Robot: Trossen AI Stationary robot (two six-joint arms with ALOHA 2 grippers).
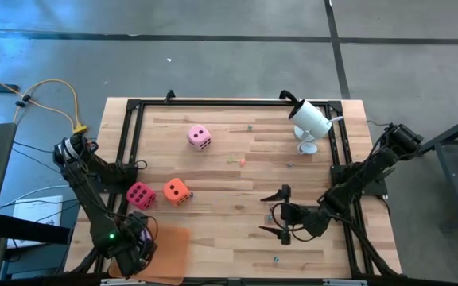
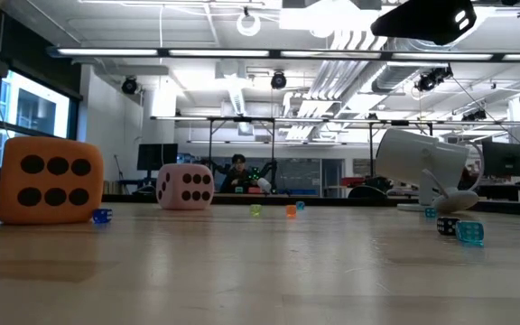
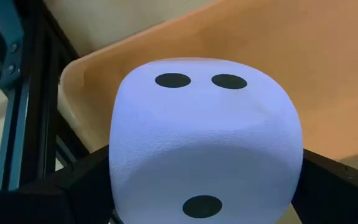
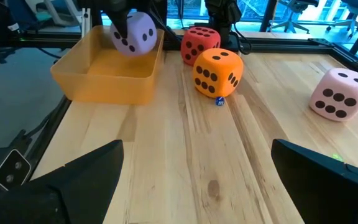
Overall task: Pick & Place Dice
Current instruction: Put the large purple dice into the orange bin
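Observation:
My left gripper (image 1: 137,248) is at the near left, pointing down over the flat orange tray (image 1: 173,250), shut on the purple die (image 3: 207,143). That die also shows in the right wrist view (image 4: 135,34), at the tray's far end. In the high view the arm hides it. The magenta die (image 1: 140,195) and the orange die (image 1: 176,191) rest side by side on the table. The light pink die (image 1: 199,137) rests farther back. My right gripper (image 1: 277,213) hovers open at the near right, touching nothing. My left gripper pinches the purple die by two opposite sides (image 3: 120,168), one dark finger (image 3: 82,183) on each. The fingers come from above, pointing down. The die sits upright over the tray (image 3: 328,74); I cannot tell whether its underside touches the tray's floor.
A white, camera-like device (image 1: 310,119) stands on a foot at the far right. Several tiny dice lie scattered on the wood, one beside the orange die (image 4: 220,101). A black frame (image 1: 133,119) runs along the table's edges.

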